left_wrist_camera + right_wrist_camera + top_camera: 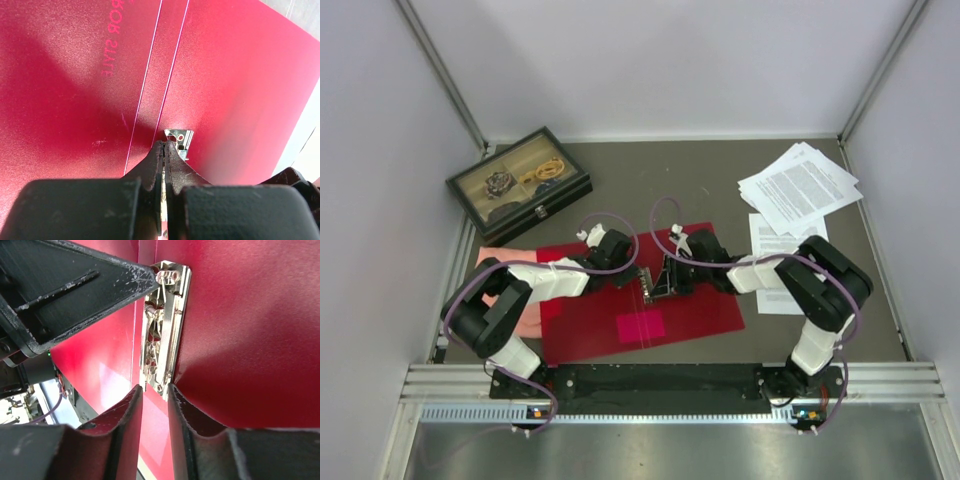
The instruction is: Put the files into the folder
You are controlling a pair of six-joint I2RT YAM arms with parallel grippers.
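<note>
Now our left hand (164, 146), pressed together, sits at the metal clip (178, 137) from 9 o'clock. Our right hand (154, 390) is narrowly parted at its end; we cannot tell whether it pinches. The folder (710, 310) lies open on the bench (650, 180), the files (798, 185) at 2 o'clock.

bright, even overhead light; soft shadows and grainy sheen on the folder (240, 75); blurred foreground

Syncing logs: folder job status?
Left gripper shut, tip at clip. Right gripper slightly open at clip's other end. Folder open, files not in. No obstruction.
</note>
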